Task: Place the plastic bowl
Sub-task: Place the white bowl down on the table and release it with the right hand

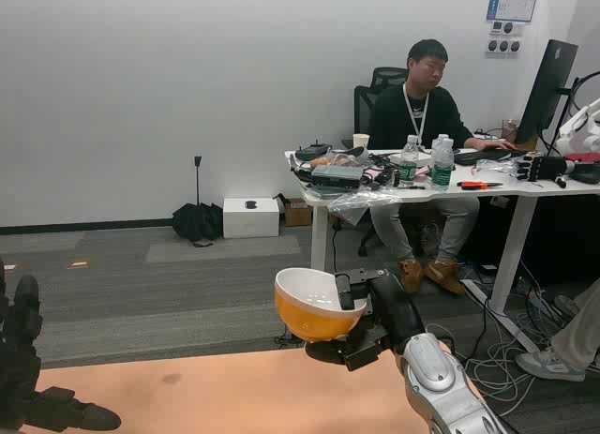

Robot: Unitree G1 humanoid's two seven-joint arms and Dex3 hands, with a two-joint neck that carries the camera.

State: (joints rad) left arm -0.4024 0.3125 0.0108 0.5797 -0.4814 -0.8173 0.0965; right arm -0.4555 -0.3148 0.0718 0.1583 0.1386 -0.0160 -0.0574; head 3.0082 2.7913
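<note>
Right hand [361, 326] grasps bowl [312, 307] by rim, held above far table [234, 392] edge. Left hand [28, 378] w/o load, fingers apart. Risk: release too early, bowl falls to floor (edge very near).

The right hand [361, 326] holds the bowl [314, 305] seemingly above the table [234, 392]'s far edge.

the left hand [23, 378] at 8 o'clock is cut off by the picture's left edge, so how its fingers lie cannot be told. the right hand [361, 321] hides the far side and underside of the plastic bowl [309, 307]. the surface [216, 396] at 6 o'clock runs off the bottom edge.
</note>
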